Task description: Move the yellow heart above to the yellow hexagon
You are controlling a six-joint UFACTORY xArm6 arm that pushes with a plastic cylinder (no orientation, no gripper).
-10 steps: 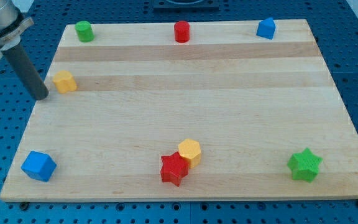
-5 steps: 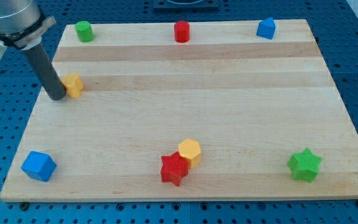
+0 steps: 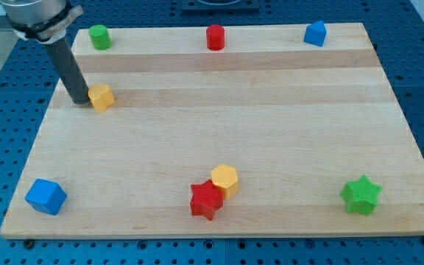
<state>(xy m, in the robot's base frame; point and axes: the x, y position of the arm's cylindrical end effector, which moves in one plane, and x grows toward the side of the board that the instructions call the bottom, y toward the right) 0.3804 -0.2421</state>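
Note:
The yellow heart (image 3: 102, 97) lies on the wooden board (image 3: 219, 132) at the view's upper left. My tip (image 3: 79, 102) stands right at the heart's left side, touching it. The yellow hexagon (image 3: 225, 179) sits near the board's bottom middle, far to the lower right of the heart. A red star (image 3: 206, 199) touches the hexagon at its lower left.
A green cylinder (image 3: 99, 36), a red cylinder (image 3: 215, 37) and a blue block (image 3: 315, 33) stand along the top edge. A blue cube (image 3: 46, 196) sits at the bottom left and a green star (image 3: 361, 194) at the bottom right.
My tip has moved to the right and pushed the yellow heart to the right with it, from the left edge further onto the board. The other blocks have not moved.

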